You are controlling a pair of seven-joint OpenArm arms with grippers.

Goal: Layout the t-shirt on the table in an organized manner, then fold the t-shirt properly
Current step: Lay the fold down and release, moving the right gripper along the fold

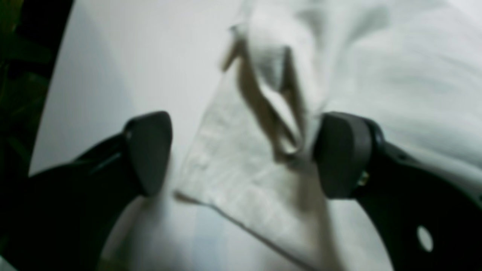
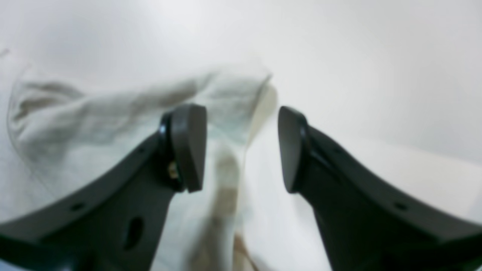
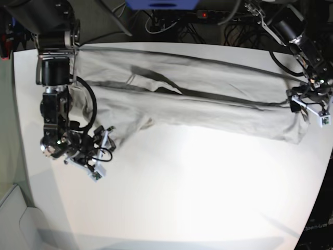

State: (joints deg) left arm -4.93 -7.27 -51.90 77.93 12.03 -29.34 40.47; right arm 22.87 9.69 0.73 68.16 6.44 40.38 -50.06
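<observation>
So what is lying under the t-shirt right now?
Under the t-shirt only the white table can be seen, bare all around the cloth. The shirt is stretched across the far half with folds; anything beneath those layers is covered and cannot be seen.

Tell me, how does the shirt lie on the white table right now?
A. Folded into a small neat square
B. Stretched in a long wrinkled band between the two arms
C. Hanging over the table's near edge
B: in the base view the t-shirt spans the far part of the table as a long creased strip, one arm at each end.
</observation>
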